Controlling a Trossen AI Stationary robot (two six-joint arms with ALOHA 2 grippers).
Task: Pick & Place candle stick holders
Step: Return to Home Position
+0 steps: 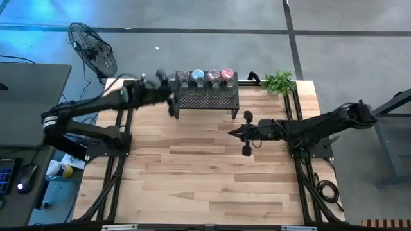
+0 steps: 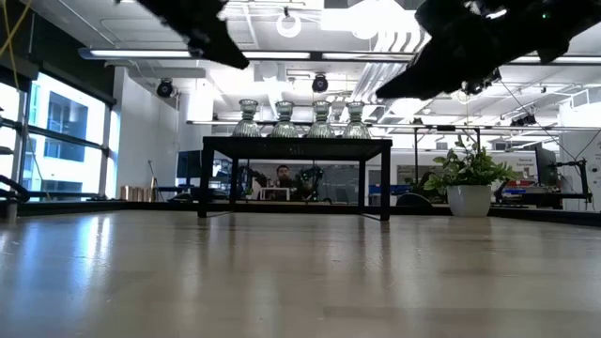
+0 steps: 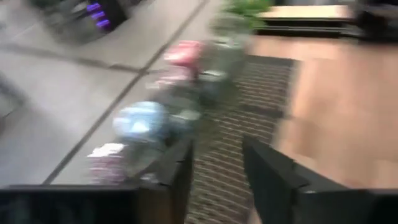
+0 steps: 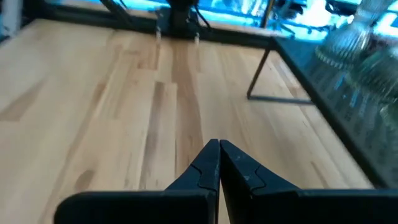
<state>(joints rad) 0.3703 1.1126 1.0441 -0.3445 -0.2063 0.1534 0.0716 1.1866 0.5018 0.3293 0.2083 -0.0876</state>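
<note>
Left tool [image 3: 217, 146]: spread, empty, beside rack [image 1: 207, 99].
Right tool [image 4: 219, 146]: pressed together, over counter [image 1: 192, 179].
Risk: hasty retreat may clip candle stick holders [image 1: 205, 77].

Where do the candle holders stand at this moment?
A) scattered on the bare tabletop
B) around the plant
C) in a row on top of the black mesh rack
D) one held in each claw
C: the candle holders stand in a row atop the black mesh rack; the left claw is open, the right claw shut, both holding nothing.
</note>
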